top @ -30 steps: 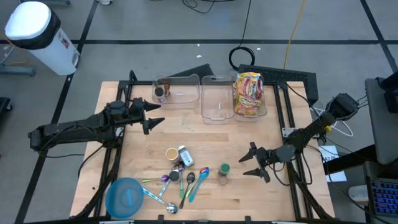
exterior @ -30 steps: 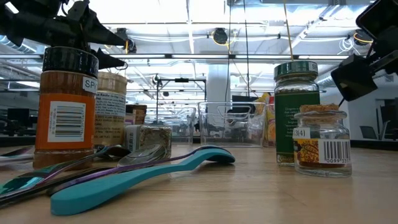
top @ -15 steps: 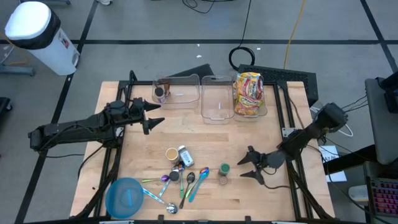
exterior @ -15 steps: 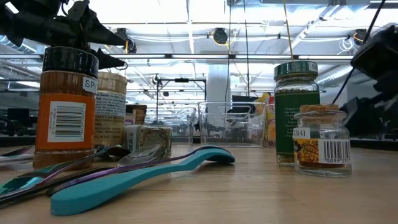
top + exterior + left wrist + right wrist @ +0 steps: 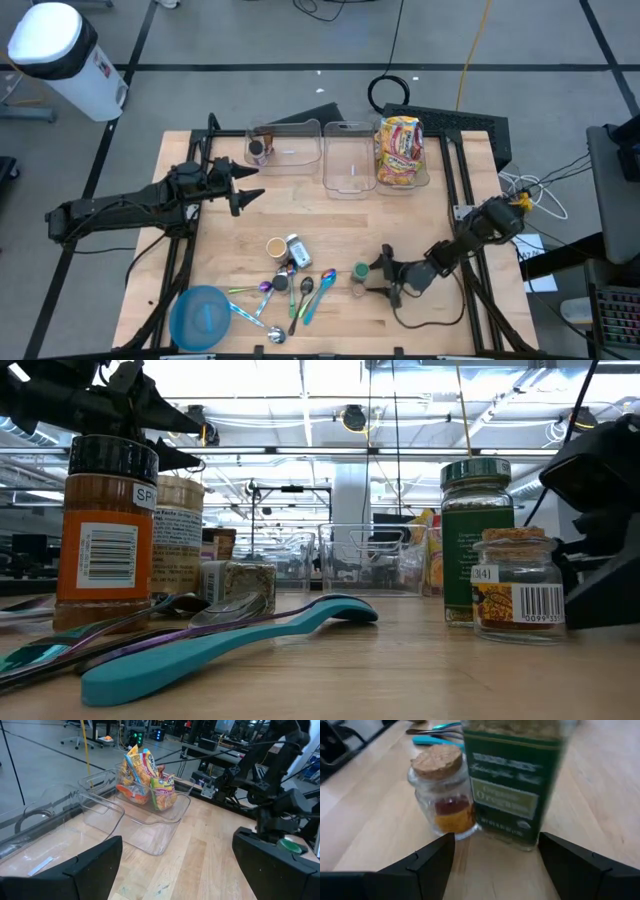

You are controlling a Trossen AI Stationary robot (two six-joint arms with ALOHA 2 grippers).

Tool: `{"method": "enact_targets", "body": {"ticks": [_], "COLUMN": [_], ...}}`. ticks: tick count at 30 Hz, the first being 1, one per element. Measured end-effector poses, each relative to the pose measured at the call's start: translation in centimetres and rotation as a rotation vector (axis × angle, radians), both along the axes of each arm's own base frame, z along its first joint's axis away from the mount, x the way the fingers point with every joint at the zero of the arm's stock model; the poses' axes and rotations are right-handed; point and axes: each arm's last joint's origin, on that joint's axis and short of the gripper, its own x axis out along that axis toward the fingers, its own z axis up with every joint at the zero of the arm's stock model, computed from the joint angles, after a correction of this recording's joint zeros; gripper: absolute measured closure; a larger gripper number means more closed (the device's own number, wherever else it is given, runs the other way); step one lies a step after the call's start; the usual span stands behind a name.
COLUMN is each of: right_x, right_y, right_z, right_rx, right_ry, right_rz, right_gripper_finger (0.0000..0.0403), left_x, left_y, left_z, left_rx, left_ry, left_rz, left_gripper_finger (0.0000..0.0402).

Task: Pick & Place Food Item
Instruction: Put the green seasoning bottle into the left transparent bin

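Note:
A green-lidded oregano jar (image 5: 360, 271) (image 5: 512, 785) stands upright on the table. A small cork-stoppered glass jar (image 5: 357, 290) (image 5: 442, 795) of orange spice stands right beside it. My right gripper (image 5: 385, 277) (image 5: 495, 857) is low over the table just to their right. It is open and points at the oregano jar, with nothing between its fingers. In the low view the gripper (image 5: 600, 560) shows to the right of both jars (image 5: 476, 540). My left gripper (image 5: 250, 186) (image 5: 180, 870) hangs open over the table's left half, away from them.
Three clear bins line the far edge: one (image 5: 285, 148) holds two small spice jars, the middle one (image 5: 349, 160) holds nothing, and the right one holds snack bags (image 5: 400, 150). Spice jars (image 5: 283, 247), several spoons (image 5: 300, 295) and a blue bowl (image 5: 203, 315) lie near the front.
My right gripper has come down and gone toward the table's left, up to the oregano jar and the cork jar. It has tipped further downward and stayed open. The jars have not moved.

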Motion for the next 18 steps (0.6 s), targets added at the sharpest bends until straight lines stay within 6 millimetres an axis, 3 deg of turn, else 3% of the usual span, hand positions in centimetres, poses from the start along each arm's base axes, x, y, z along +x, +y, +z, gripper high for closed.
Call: {"method": "enact_targets", "body": {"ticks": [7,18], "right_x": [1.1,1.9], "right_y": [0.3,-0.9], "right_z": [-0.5,-0.2], "right_rx": [-0.093,-0.049], "right_ry": [-0.037,-0.084], "right_rz": [-0.134,-0.244], "right_gripper_finger": [0.0124,0.0124], "left_x": [0.0,0.0], "left_y": [0.0,0.0], "left_z": [0.0,0.0], "left_rx": [0.000,0.000], "left_ry": [0.000,0.000], "left_rz": [0.000,0.000], "left_gripper_finger": [0.0027,0.0021]}}
